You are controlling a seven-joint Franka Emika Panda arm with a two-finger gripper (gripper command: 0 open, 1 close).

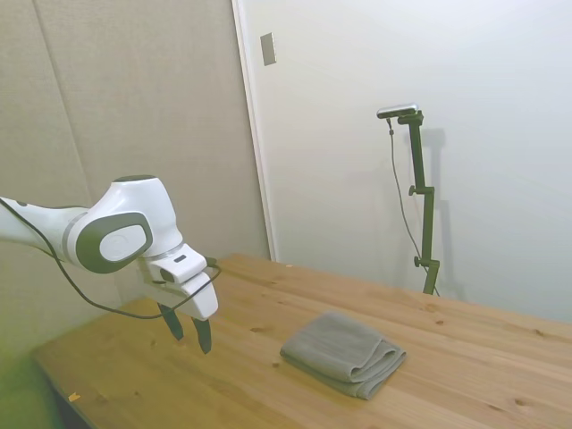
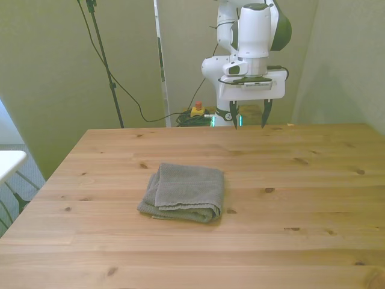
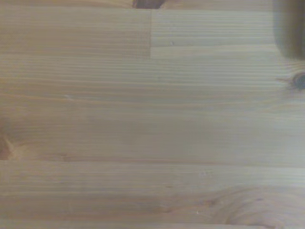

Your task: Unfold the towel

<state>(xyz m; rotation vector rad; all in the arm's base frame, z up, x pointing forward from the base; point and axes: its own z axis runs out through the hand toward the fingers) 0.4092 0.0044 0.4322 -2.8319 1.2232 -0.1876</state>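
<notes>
The side view looks across the tabletop (image 1: 268,375) toward the towel (image 1: 344,353). The front view faces that towel (image 2: 183,192) too. The wrist view sees only wood (image 3: 152,124), close up.

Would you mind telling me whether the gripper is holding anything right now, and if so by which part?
Nothing is held. The gripper is open and empty above the table, well apart from the folded towel.

Bare table (image 2: 289,180) lies all around the folded towel (image 2: 183,192); the gripper (image 2: 248,120), fingers apart, hangs well apart from it, nothing between.
</notes>
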